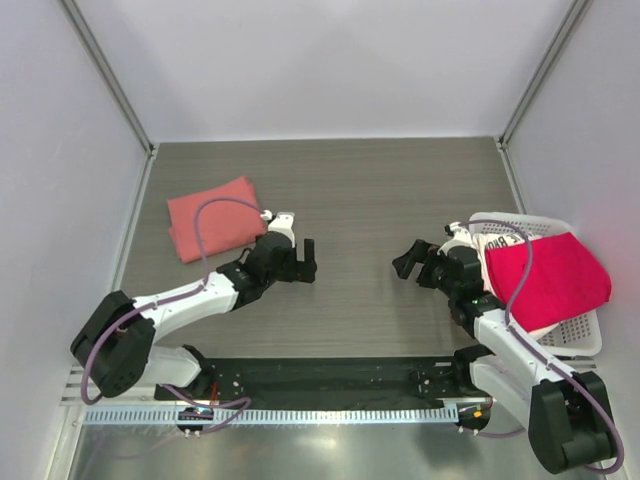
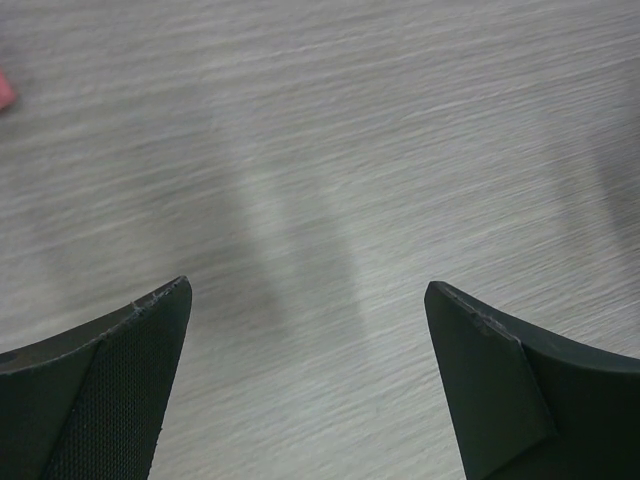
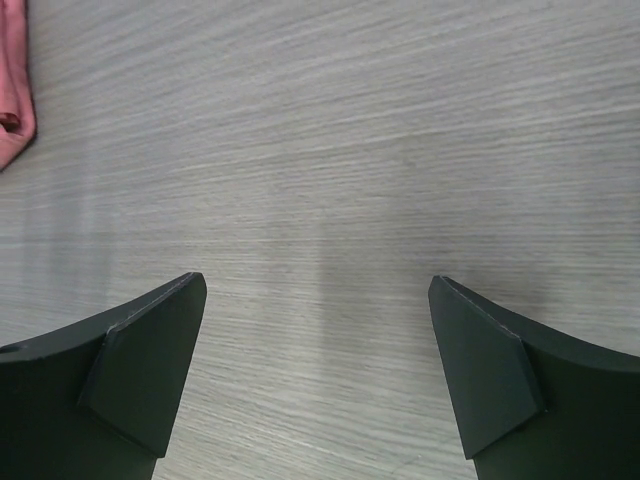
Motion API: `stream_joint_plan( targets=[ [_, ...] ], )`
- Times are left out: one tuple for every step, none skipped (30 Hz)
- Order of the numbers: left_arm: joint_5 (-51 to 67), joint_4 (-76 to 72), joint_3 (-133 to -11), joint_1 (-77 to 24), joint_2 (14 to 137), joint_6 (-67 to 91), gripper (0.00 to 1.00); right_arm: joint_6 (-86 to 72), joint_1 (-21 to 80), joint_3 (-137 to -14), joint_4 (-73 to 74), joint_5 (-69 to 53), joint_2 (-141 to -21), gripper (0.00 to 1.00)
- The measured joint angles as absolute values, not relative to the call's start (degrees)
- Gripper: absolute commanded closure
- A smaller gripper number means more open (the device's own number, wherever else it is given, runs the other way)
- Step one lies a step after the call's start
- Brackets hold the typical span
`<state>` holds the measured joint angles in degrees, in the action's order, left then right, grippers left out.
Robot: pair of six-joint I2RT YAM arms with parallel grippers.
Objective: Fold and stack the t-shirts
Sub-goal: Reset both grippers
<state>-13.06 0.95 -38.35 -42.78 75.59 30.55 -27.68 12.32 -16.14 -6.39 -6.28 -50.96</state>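
A folded salmon-coral t-shirt lies on the table at the back left; its edge shows in the right wrist view. A crimson-pink t-shirt lies heaped on the white basket at the right, with a white lettered t-shirt showing under it. My left gripper is open and empty, just right of the salmon shirt, over bare table. My right gripper is open and empty, left of the basket, facing the table's middle.
The wood-grain table is walled by white panels at the back and sides. A dark mat and a slotted rail run along the near edge between the arm bases.
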Motion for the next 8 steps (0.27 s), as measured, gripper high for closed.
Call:
stream_joint_plan(
  targets=[
    [-12.62, -0.40, -38.35, -42.78, 75.99, 30.00, 0.00, -27.79, 12.32, -16.01, -6.96, -6.28, -50.96, 0.00],
    [-12.10, -2.11, -38.44, -42.78, 76.84, 29.43, 0.00, -27.92, 12.32, -15.84, -7.57, -6.28, -50.85, 0.00],
    [-11.57, -2.35, -38.85, -42.78, 77.76, 29.23, 0.01, -28.03, 12.32, -15.59, -8.10, -6.31, -50.54, 0.00],
    [-10.85, -2.63, -39.46, -42.78, 79.13, 29.02, 0.01, -28.16, 12.32, -15.20, -8.64, -6.33, -49.98, 0.00],
    [-10.41, -2.92, -39.68, -42.78, 79.92, 28.91, 0.01, -28.23, 12.32, -14.92, -8.95, -6.35, -49.45, 0.00],
    [-9.74, -3.20, -39.83, -42.78, 80.90, 28.86, 0.01, -28.36, 12.32, -14.55, -9.28, -6.42, -48.77, 0.00],
    [-9.30, -3.22, -39.86, -42.78, 81.41, 28.82, 0.01, -28.42, 12.32, -14.20, -9.50, -6.52, -48.05, 0.00],
    [-8.91, -3.14, -39.86, -42.78, 81.80, 28.69, 0.01, -28.49, 12.32, -14.00, -9.52, -6.52, -47.51, 0.00]
  ],
)
